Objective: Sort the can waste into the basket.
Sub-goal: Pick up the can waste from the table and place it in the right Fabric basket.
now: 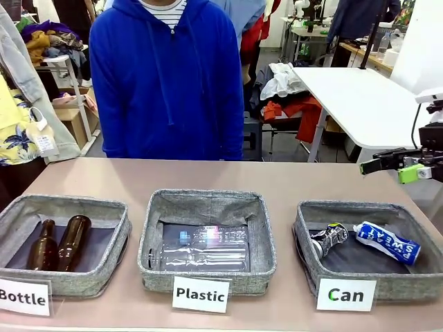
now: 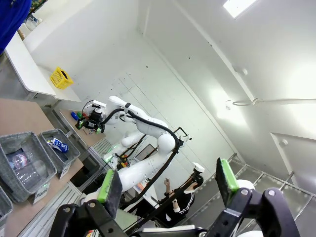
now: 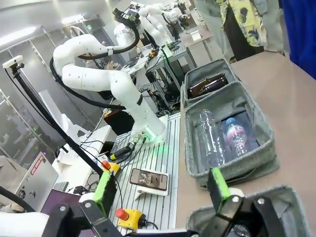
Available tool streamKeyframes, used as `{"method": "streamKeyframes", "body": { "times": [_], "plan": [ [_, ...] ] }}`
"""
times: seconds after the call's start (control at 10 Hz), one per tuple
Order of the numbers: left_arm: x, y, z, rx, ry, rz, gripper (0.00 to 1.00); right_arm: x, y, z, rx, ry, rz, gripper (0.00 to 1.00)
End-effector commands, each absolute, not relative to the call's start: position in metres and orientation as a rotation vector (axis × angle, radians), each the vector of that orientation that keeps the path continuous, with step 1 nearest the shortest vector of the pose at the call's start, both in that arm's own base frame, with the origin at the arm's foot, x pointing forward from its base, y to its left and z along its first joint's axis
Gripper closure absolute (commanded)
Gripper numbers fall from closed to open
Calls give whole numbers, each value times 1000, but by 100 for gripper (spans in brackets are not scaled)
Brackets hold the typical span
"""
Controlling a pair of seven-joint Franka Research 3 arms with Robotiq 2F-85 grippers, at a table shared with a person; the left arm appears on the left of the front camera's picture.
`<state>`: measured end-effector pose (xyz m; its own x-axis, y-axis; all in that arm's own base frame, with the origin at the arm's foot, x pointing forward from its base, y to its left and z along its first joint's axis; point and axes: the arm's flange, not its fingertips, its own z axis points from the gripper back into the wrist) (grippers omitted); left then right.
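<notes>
The grey basket (image 1: 360, 208) behind the "Can" sign (image 1: 346, 294) sits at the table's right end. It holds a crushed blue and white can (image 1: 387, 242) and a crushed dark silver can (image 1: 328, 238). My right gripper (image 1: 370, 164) hovers above and behind this basket near the right edge, open and empty. In the right wrist view its green-padded fingers (image 3: 105, 190) stand apart, only the right one near the basket. My left gripper (image 2: 168, 182) is open with nothing between its pads and points slightly upward toward the wall. That view shows the basket (image 2: 66, 153) far below with the blue can (image 2: 59, 144) in it.
The middle basket (image 1: 208, 200), signed "Plastic", holds clear bottles. The left one (image 1: 62, 204), signed "Bottle", holds two brown glass bottles (image 1: 59, 242). A person in a blue hoodie (image 1: 166, 76) stands at the far edge. A white table (image 1: 360, 97) stands behind at the right.
</notes>
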<state>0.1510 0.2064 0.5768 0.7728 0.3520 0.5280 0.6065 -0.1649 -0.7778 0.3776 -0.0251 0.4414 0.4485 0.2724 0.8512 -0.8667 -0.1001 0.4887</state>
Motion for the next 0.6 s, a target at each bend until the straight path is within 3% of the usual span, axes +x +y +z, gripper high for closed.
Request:
{"method": "streamKeyframes", "body": {
  "times": [0.0,0.5],
  "plan": [
    [151,208,581,-1790,-746,-255,0,375,-25,437,1319,-595,1076,0],
    [151,208,581,-1790,-746,-255,0,375,-25,437,1319,-595,1076,0]
  ]
}}
